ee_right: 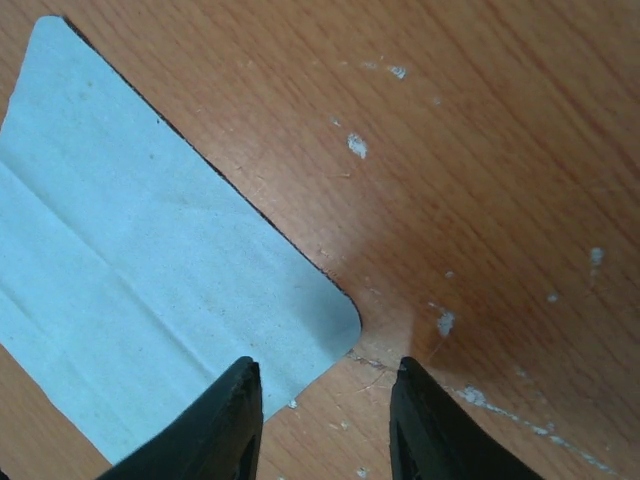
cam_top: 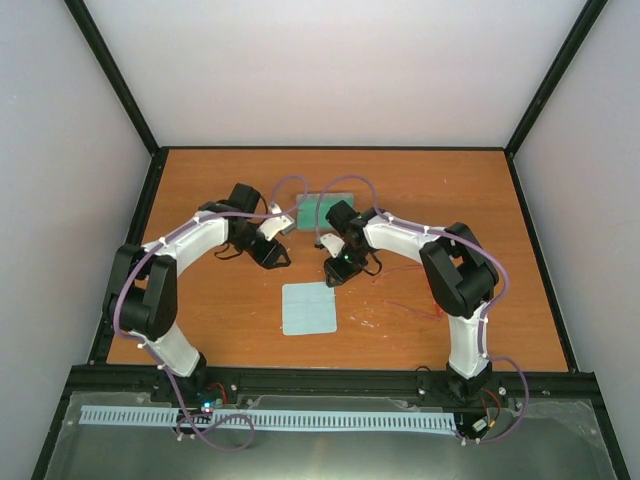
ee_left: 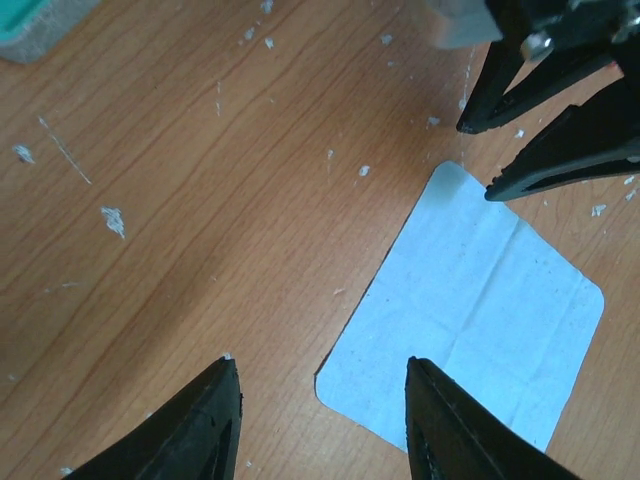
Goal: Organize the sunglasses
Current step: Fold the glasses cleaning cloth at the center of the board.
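The sunglasses point(cam_top: 408, 305) show only in the top view, as faint thin red-pink lines on the table right of the cloth, by the right arm's elbow. My left gripper point(cam_top: 280, 262) point(ee_left: 320, 365) is open and empty, just above the cloth's far left corner. My right gripper point(cam_top: 333, 276) point(ee_right: 326, 365) is open and empty over the cloth's far right corner. The right gripper's fingers point(ee_left: 545, 130) also show in the left wrist view.
A pale blue square cloth point(cam_top: 309, 308) point(ee_left: 480, 310) point(ee_right: 130, 270) lies flat at the table's near middle. A grey-green rectangular case point(cam_top: 325, 208) point(ee_left: 40, 25) lies behind the grippers. The wooden table point(cam_top: 220, 310) is scuffed with white flecks.
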Motion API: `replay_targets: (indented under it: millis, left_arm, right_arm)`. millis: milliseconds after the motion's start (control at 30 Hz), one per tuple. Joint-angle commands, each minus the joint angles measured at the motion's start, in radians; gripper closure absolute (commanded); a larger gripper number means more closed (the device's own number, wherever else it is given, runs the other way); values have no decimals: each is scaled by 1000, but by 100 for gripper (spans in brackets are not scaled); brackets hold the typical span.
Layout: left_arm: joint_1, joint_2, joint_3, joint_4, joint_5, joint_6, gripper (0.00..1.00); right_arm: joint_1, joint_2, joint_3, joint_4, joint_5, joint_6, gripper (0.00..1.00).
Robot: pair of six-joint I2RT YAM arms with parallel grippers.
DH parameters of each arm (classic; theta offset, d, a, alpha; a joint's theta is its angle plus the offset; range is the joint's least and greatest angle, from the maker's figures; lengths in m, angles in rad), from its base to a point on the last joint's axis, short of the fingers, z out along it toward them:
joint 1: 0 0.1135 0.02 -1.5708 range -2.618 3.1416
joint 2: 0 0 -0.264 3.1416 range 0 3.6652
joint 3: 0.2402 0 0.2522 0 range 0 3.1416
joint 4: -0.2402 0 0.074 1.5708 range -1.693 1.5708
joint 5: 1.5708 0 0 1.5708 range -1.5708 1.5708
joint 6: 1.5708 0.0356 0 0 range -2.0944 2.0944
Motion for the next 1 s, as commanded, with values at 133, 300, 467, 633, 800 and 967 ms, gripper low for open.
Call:
replay_targets:
  millis: [133, 300, 467, 633, 800, 967]
  left_arm:
    - [1, -44, -23, 66, -7, -56, 53]
    - [1, -57, -42, 86, -16, -54, 53]
    - [1, -66, -59, 99, -23, -53, 52]
    - [1, -78, -71, 113, -28, -58, 52]
    - [1, -75, -75, 124, -31, -60, 50]
    - [1, -74, -80, 132, -29, -66, 49]
  right_arm:
    - [47, 22, 27, -3, 59, 42, 73]
    - [65, 31, 28, 5, 74, 64, 74]
    - [76, 36, 29, 19, 111, 86, 76]
    - [78, 42, 42, 29, 150, 100, 78]
    - [82, 69, 58, 14, 151, 95, 71]
    - [94, 84, 58, 9, 163, 94, 76]
